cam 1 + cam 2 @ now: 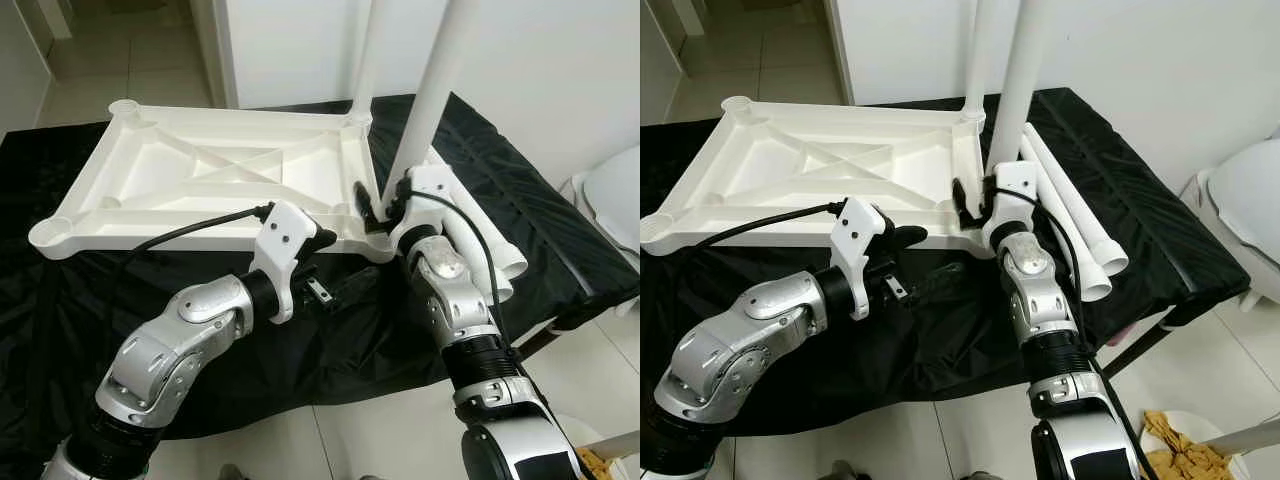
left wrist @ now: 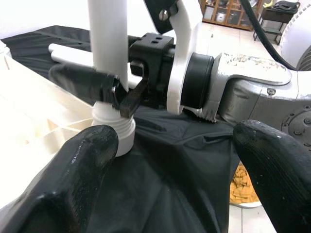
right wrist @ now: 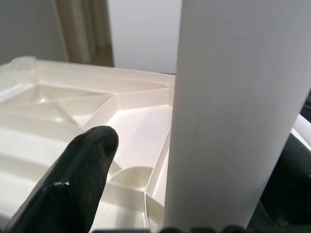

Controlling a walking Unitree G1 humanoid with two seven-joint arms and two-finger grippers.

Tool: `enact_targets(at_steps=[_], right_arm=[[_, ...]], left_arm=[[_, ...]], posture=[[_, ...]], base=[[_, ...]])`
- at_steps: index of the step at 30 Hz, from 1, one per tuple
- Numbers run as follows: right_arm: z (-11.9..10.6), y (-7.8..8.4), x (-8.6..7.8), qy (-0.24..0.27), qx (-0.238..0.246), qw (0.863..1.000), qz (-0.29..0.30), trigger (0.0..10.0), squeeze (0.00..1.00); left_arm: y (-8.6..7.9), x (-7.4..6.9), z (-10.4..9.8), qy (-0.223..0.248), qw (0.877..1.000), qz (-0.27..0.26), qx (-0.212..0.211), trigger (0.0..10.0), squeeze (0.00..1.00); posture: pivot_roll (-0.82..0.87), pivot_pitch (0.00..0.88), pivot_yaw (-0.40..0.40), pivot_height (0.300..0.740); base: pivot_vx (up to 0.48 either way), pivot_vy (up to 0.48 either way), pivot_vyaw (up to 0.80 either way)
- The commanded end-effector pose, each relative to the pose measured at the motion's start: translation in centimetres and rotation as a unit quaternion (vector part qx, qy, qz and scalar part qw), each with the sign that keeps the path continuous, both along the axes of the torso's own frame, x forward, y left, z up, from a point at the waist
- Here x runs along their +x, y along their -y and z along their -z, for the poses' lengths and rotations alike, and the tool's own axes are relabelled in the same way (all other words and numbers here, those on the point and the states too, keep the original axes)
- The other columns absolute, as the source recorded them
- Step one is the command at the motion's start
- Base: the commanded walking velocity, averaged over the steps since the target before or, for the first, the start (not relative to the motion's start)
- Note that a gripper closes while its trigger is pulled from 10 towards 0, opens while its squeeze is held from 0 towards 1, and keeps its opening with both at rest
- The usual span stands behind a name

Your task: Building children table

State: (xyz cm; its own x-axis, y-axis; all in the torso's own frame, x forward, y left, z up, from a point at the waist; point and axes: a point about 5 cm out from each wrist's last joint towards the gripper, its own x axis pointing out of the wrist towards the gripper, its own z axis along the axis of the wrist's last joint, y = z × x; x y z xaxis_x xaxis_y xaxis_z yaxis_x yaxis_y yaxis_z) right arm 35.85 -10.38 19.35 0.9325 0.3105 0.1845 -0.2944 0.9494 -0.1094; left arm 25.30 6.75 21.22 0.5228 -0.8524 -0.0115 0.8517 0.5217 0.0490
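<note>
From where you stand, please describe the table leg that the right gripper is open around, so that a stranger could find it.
On the black cloth lies an upside-down white tabletop. At its near right corner an upright white leg stands in the socket, with the right gripper open low around it. Another leg stands behind it; two spare legs lie flat.

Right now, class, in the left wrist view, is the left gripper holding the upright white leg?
No. The left gripper is open beside the tabletop, while the right gripper is open around the upright leg.
</note>
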Motion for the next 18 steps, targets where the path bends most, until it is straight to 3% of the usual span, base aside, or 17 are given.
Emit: enact_targets(at_steps=[1, 5, 6, 9, 12, 14, 16, 17, 18], right_arm=[[0.5, -0.5, -0.2, -0.01, -0.008, 1.0, -0.014, 10.0, 0.0], [-0.4, 1.4, 0.5, 0.001, 0.043, 0.998, 0.05, 10.0, 0.0], [-0.8, 2.4, 0.8, -0.001, 0.089, 0.993, 0.082, 10.0, 0.0], [-1.0, 3.1, 0.9, -0.002, 0.121, 0.987, 0.102, 10.0, 0.0], [-0.7, 5.0, 1.1, -0.03, 0.214, 0.965, 0.15, 10.0, 0.0], [-0.5, 4.0, 0.9, -0.025, 0.163, 0.979, 0.119, 10.0, 0.0], [-0.4, 3.4, 0.8, -0.021, 0.138, 0.985, 0.1, 10.0, 0.0], [-0.5, 2.3, 0.5, -0.004, 0.081, 0.994, 0.071, 10.0, 0.0], [-0.5, 2.3, 0.5, -0.004, 0.081, 0.994, 0.071, 10.0, 0.0]], left_arm=[[0.2, -0.3, -0.2, 0.0, 1.0, 0.026, -0.001, 10.0, 0.0], [0.1, -0.3, -0.2, -0.001, 1.0, 0.024, -0.002, 10.0, 0.0], [0.2, -0.3, -0.2, -0.001, 1.0, 0.025, -0.002, 10.0, 0.0], [0.2, -0.3, -0.2, -0.001, 1.0, 0.025, -0.002, 10.0, 0.0], [0.2, -0.3, -0.3, -0.001, 1.0, 0.027, -0.003, 10.0, 0.0], [0.3, -0.3, -0.3, -0.001, 1.0, 0.028, -0.003, 10.0, 0.0], [0.3, -0.3, -0.3, -0.001, 1.0, 0.028, -0.004, 10.0, 0.0], [0.3, -0.3, -0.3, -0.001, 1.0, 0.029, -0.003, 10.0, 0.0], [0.3, -0.3, -0.3, -0.001, 1.0, 0.029, -0.003, 10.0, 0.0]], posture=[[-0.01, 0.067, -0.003, 0.74], [-0.01, 0.066, -0.003, 0.74], [-0.01, 0.067, -0.004, 0.74], [-0.01, 0.067, -0.004, 0.74], [-0.02, 0.067, -0.003, 0.74], [-0.02, 0.067, 0.001, 0.74], [-0.02, 0.067, 0.001, 0.74], [-0.02, 0.066, 0.002, 0.74], [-0.02, 0.066, 0.002, 0.74]], base=[[0.0, 0.0, 0.0], [0.0, 0.0, 0.0], [0.0, 0.0, 0.0], [0.0, 0.0, 0.0], [0.0, 0.0, 0.0], [0.0, 0.0, 0.0], [0.0, 0.0, 0.0], [0.0, 0.0, 0.0], [0.0, 0.0, 0.0]])
